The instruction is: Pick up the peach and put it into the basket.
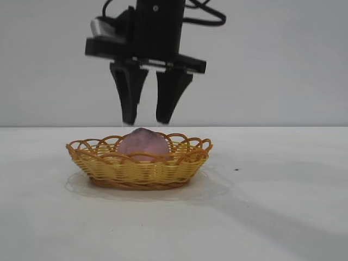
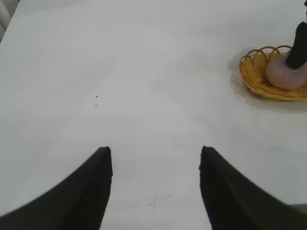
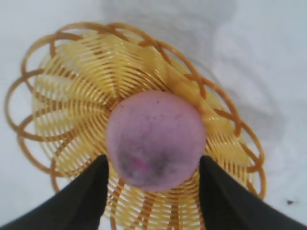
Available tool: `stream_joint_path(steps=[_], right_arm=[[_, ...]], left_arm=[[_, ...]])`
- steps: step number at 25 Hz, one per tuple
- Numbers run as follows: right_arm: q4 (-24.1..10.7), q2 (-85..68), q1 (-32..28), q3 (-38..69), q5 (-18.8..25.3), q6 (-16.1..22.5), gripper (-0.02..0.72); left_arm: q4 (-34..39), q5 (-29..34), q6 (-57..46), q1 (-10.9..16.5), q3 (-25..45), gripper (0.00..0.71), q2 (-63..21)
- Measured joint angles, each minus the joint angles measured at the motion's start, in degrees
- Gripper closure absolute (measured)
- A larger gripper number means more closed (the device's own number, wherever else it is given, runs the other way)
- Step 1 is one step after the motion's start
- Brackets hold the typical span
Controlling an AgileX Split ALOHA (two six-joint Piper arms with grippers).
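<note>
The dusty pink peach lies in the middle of the yellow woven basket with the orange-brown looped rim. My right gripper hangs straight above it, open, its black fingertips just over the top of the fruit and clear of it. In the right wrist view the peach sits on the basket's floor between the two spread fingers of that gripper. My left gripper is off to one side over bare table, open with nothing between its fingers. From there the basket and peach show far off.
The basket stands on a plain white table in front of a pale wall. A small dark speck lies on the table to the basket's right. One finger of the right gripper shows in the left wrist view.
</note>
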Motion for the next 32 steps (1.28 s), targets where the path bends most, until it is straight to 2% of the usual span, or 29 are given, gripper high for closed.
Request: stream_joint_path(steps=[1, 5, 11, 16, 21, 32], right_arm=[[-0.3, -1.1, -0.1, 0.0, 0.0, 0.0, 0.305], [-1.7, -3.9, -3.8, 0.0, 0.0, 0.8, 0.321], [-3.2, -4.2, -18.4, 0.0, 0.0, 2.4, 0.321], [-3.8, -4.2, -26.9, 0.0, 0.0, 2.8, 0.321], [-3.8, -4.2, -30.5, 0.0, 0.0, 2.8, 0.321], [-3.3, -4.2, -33.6, 0.0, 0.0, 1.8, 0.321]], left_arm=[[0.0, 0.0, 0.0, 0.0, 0.0, 0.351, 0.0], [0.0, 0.0, 0.0, 0.0, 0.0, 0.351, 0.0], [0.0, 0.0, 0.0, 0.0, 0.0, 0.351, 0.0], [0.0, 0.0, 0.0, 0.0, 0.0, 0.351, 0.0], [0.0, 0.0, 0.0, 0.0, 0.0, 0.351, 0.0], [0.1, 0.0, 0.0, 0.0, 0.0, 0.351, 0.0]])
